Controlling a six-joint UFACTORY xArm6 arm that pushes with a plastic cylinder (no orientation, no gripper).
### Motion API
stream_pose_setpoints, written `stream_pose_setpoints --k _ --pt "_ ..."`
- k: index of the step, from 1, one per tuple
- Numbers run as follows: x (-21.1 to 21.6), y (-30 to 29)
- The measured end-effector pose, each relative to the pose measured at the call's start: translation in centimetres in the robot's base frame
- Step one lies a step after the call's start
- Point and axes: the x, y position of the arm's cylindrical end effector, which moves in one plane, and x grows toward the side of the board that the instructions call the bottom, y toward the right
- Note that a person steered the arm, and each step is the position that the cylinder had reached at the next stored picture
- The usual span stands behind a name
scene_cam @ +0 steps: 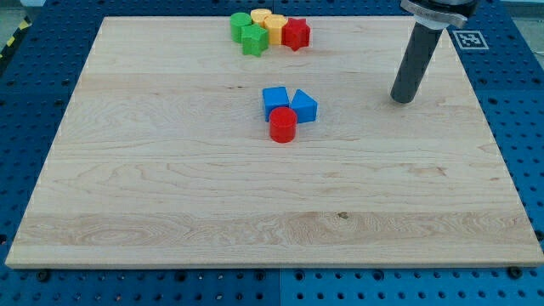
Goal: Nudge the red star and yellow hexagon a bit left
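The red star lies near the view's top, at the right end of a tight cluster. The yellow hexagon touches its left side, with another yellow block just behind. My tip rests on the board to the right of and below the red star, well apart from every block. The rod rises from it toward the view's top right.
Two green blocks form the cluster's left end. Near the middle sit a blue cube, a blue triangular block and a red cylinder, all touching. The wooden board lies on a blue perforated table.
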Motion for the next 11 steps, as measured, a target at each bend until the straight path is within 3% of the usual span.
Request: stream_pose_setpoints --k 3,5,6,7,8,11 --pt "-0.7 0.0" --pt "-1.6 -3.9" --pt "-0.1 -3.9" --pt "5.4 -3.7" --pt "7.9 -3.4" --pt "8.0 -3.4"
